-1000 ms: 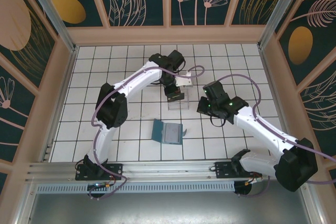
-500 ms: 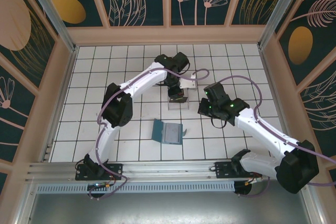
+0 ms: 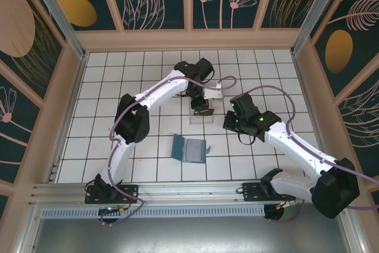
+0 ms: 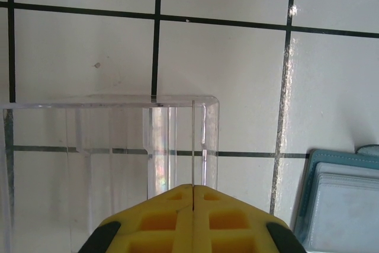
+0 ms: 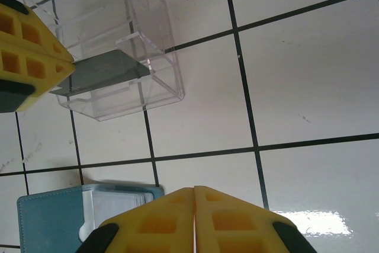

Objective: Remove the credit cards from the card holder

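Top external view gives me the layout: the white tiled counter (image 3: 106,87), the left arm (image 3: 160,90) stretched out over the clear box (image 3: 200,118), and the right arm (image 3: 296,146) bent in beside it. The card holder (image 3: 189,149) lies open on the counter nearer the bases, apart from both arms.

The left jaws are clamped on a dark credit card (image 5: 103,72). As far as I can judge it sits within the box walls, placed to be let go there. The right jaws are pressed together on nothing, parked clear of the box.

Right wrist view shows me the card's face. Left wrist view gives only a thin line ahead of the closed tips, which I take for its edge. That view also shows what looks like a pale card (image 4: 349,205) in the holder's pocket, so I reckon the job is unfinished.
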Available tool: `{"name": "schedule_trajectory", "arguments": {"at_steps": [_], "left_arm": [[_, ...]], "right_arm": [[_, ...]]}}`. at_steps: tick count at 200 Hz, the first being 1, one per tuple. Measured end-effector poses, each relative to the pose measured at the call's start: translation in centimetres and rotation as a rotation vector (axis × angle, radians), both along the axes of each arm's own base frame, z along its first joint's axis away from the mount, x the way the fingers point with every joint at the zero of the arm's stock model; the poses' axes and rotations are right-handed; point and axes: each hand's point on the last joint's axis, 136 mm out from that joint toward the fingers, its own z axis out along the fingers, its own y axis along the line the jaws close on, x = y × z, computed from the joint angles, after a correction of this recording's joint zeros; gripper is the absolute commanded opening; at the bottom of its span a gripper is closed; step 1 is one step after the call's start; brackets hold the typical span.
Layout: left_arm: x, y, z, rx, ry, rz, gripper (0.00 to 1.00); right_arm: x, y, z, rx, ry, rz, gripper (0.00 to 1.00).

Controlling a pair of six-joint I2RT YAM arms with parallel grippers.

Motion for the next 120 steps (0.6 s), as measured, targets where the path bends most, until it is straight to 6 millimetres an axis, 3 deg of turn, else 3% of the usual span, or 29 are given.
{"name": "schedule_trajectory", "arguments": {"at_steps": [59,120], "left_arm": [[-0.3,0.7,-3.2,-0.014,0.076,0.045,0.00],[1.0,0.9,-3.6,-0.045,0.056,0.110,0.29]], "right_arm": [[0.0,0.0,-0.2,-0.003,0.006,0.000,0.10],[0.1,-0.1,-0.2,-0.003,0.007,-0.003,0.10]]}}
